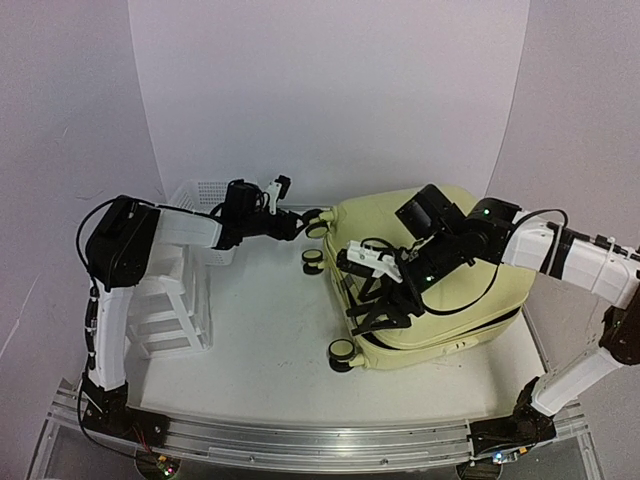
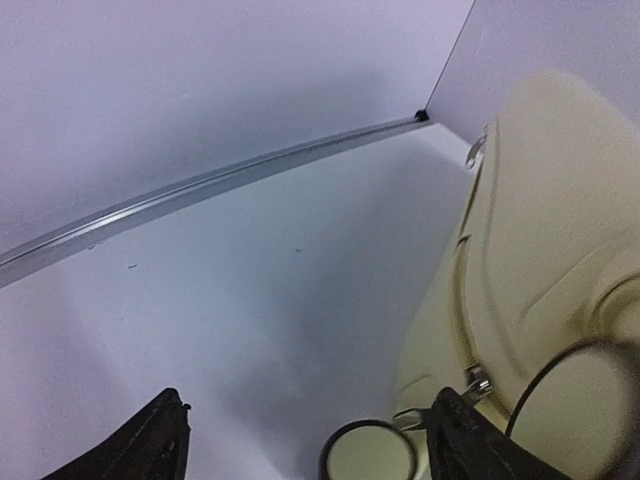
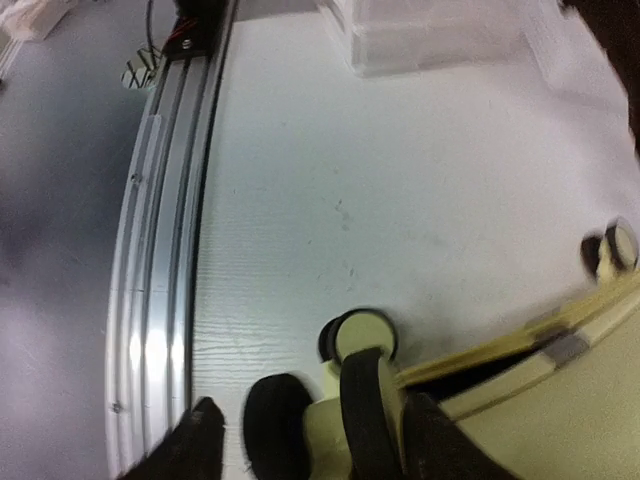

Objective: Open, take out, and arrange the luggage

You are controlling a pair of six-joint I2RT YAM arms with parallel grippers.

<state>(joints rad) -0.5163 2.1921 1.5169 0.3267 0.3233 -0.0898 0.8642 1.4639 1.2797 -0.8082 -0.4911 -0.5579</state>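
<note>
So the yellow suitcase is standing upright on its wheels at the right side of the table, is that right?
Not quite. The luggage is at the right side of the table, but it is lying flat on its broad side, not standing upright on its wheels. The top external view shows this.

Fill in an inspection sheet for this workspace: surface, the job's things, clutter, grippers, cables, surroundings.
Surface: white table, with a metal rail along its near edge.
Job's things: pale-yellow luggage lies flat right of centre, wheels facing left; the right wrist view shows a dark gap along its seam.
Clutter: white mesh basket by a white drawer unit, at the left.
Grippers: left gripper is open beside the luggage's far wheel corner; right gripper has its fingers apart at the near wheel corner, grip unclear.
Cables: black cable from the right arm hangs over the luggage.
Surroundings: plain white backdrop; nothing else seen.
</note>
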